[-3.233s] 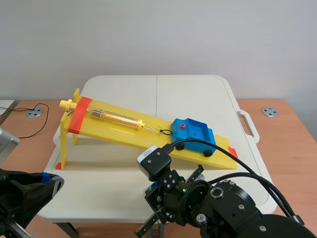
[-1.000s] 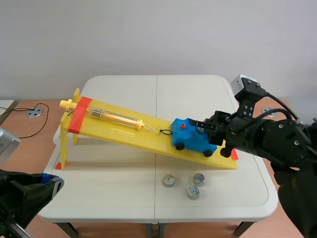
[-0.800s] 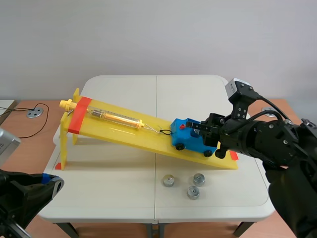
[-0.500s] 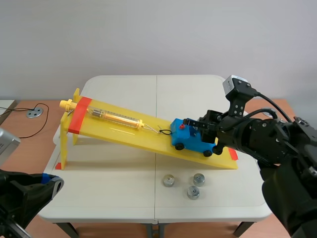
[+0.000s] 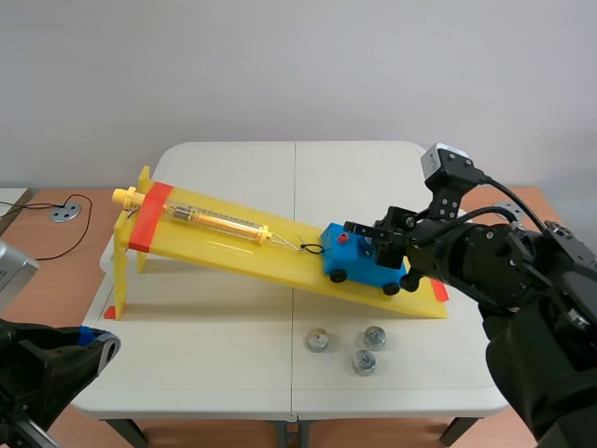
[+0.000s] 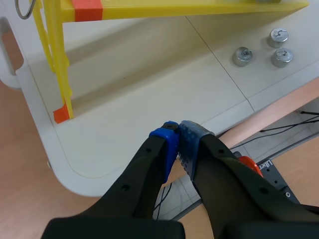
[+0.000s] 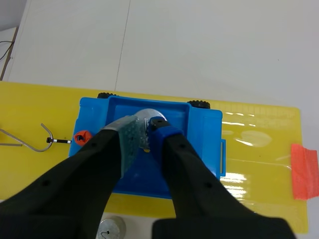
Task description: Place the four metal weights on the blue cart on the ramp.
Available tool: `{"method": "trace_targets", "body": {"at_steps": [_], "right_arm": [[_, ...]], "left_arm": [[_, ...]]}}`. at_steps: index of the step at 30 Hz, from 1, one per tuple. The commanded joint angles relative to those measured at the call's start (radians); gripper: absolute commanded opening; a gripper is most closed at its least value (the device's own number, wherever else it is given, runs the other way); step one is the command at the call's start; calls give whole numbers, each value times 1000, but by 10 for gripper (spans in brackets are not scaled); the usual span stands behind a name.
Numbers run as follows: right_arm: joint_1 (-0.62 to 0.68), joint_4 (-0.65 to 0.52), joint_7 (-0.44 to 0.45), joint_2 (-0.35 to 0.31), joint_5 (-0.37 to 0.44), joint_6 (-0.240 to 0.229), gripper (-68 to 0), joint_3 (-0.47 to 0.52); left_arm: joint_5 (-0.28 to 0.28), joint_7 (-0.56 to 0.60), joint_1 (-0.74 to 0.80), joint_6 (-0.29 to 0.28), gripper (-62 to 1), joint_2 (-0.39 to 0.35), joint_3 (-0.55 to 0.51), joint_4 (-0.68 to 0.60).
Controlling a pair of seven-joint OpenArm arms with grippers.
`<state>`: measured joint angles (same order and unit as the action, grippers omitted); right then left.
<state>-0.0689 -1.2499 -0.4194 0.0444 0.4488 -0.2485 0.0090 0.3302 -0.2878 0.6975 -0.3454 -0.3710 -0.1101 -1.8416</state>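
Nearest, at the near left corner of the table (image 5: 233,168), the left gripper (image 6: 179,135) hangs just off the table edge. Its pincer is closed, the 2 blue pads pressed together with nothing between them.

Farther in, 3 metal weights (image 6: 242,56) stand on the bare tabletop, right of the middle and near the ramp's low end. They form a loose triangle, close together but not touching. The near weight (image 5: 364,362) sits closest to the robot, the left weight (image 5: 318,340) and the right weight (image 5: 375,337) a little farther back.

Just beyond them the yellow ramp (image 5: 233,247) crosses the table, low at the right and rising to the far left. The blue cart (image 5: 364,261) rests on its lower part, wheels on the slope.

The right arm comes in from the right, and the right gripper (image 7: 144,130) is over the cart's open bed. Its pincer is narrow and the 4th weight (image 7: 149,115), a silver disc, is below the pads. I cannot tell whether the disc touches the bed floor.

A red knob (image 5: 344,239) sits on the cart's front. Ahead of it a wire hook (image 7: 45,137) leads up the slope to a yellow spring scale (image 5: 219,221) lying along the ramp. An orange-red band (image 5: 149,217) crosses the ramp's high far-left end.
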Motion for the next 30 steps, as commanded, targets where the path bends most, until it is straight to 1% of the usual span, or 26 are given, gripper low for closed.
{"method": "trace_targets", "body": {"at_steps": [1,3,5,8,11,13,16,19,22,23,24,27,30], "right_arm": [[-116,-62,167,11,47,-24,-520,-8],[-116,-62,166,11,47,-29,-465,-7],[-116,-66,153,11,48,-43,-421,6],[-101,-109,119,5,53,-85,-383,51],[-61,-196,79,-27,62,-109,-380,93],[-24,-264,58,-63,83,-119,-379,113],[43,-367,37,-123,106,-119,-379,138],[113,-463,8,-187,140,-146,-379,158],[188,-552,-21,-257,153,-152,-379,161],[211,-578,-34,-281,162,-165,-379,161],[235,-602,-47,-305,167,-168,-379,161],[301,-665,-79,-370,173,-172,-379,161],[359,-708,-97,-421,182,-172,-380,161]], "left_arm": [[44,80,-19,-36,-582,8,-14,-82],[44,80,-19,-36,-582,8,-14,-82],[44,80,-19,-36,-582,8,-14,-82],[44,80,-19,-36,-582,8,-14,-82],[44,80,-19,-36,-582,7,-14,-82],[44,80,-19,-36,-582,7,-14,-82],[44,80,-19,-36,-582,7,-14,-82],[44,80,-19,-36,-582,7,-14,-82],[44,80,-19,-36,-582,7,-14,-82],[44,80,-19,-36,-582,7,-14,-82],[44,80,-19,-36,-582,7,-14,-82],[44,80,-19,-36,-582,7,-14,-82],[44,80,-19,-36,-582,7,-14,-82]]}}
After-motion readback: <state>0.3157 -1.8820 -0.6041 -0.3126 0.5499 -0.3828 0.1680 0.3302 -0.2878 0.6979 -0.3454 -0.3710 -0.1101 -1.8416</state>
